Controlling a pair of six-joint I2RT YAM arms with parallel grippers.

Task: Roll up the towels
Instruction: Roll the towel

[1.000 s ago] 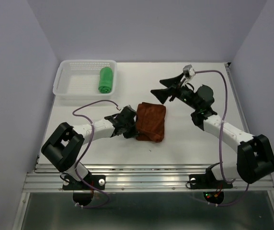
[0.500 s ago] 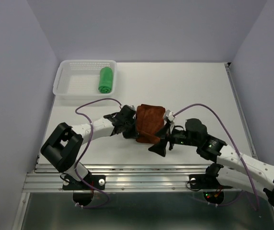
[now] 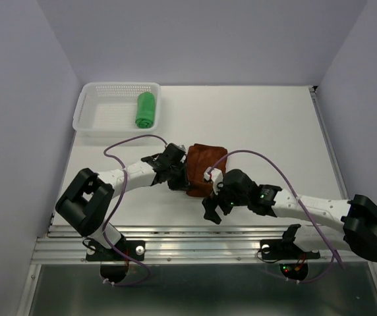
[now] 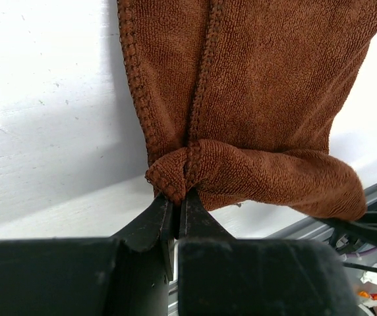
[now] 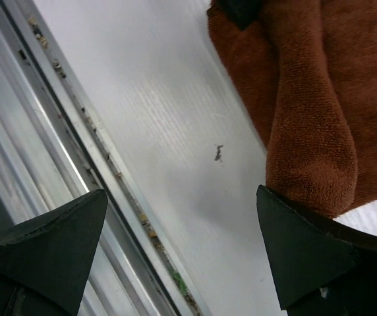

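Observation:
The rust-brown towel (image 3: 205,160) lies mid-table, its near part bunched into a fold (image 4: 274,178). My left gripper (image 3: 183,178) is shut on the towel's left near corner; in the left wrist view the left gripper (image 4: 175,196) pinches the stitched hem. At the towel's near edge my right gripper (image 3: 216,199) stands open. In the right wrist view, the right gripper (image 5: 180,197) has one fingertip (image 5: 287,224) against the folded roll (image 5: 310,131) and the other over the table's metal rail. The green towel (image 3: 145,109) lies rolled in the basket.
The white perforated basket (image 3: 103,117) stands at the far left corner. A metal rail (image 3: 202,232) runs along the table's near edge, close under the right gripper. Purple cables loop over both arms. Pale walls enclose the table on three sides.
The right arm swung from the far side of the table down to the towel's near edge, still open. The left gripper kept its hold and stayed almost still.

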